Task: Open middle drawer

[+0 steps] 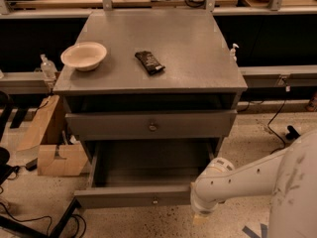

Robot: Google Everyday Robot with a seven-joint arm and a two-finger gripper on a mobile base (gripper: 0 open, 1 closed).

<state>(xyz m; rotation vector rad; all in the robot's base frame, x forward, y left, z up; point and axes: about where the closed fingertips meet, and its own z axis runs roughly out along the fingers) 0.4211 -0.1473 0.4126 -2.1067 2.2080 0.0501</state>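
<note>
The grey cabinet [148,58] shows two drawer fronts. The lower one, which I take for the middle drawer [133,197], is pulled well out, with its empty inside showing and a small round knob [155,201] at the centre. Above it, another grey drawer front [151,125] with a knob stands only slightly out, with a dark gap over it. My white arm comes in from the lower right. The gripper [201,217] hangs at the right end of the pulled-out drawer's front, low near the floor and mostly hidden by the wrist. No third drawer front shows.
A cream bowl [83,55] and a dark snack bar [149,62] lie on the cabinet top. Cardboard boxes [52,148] and cables lie on the floor to the left. A small bottle [47,67] stands on the left ledge. Desks run behind.
</note>
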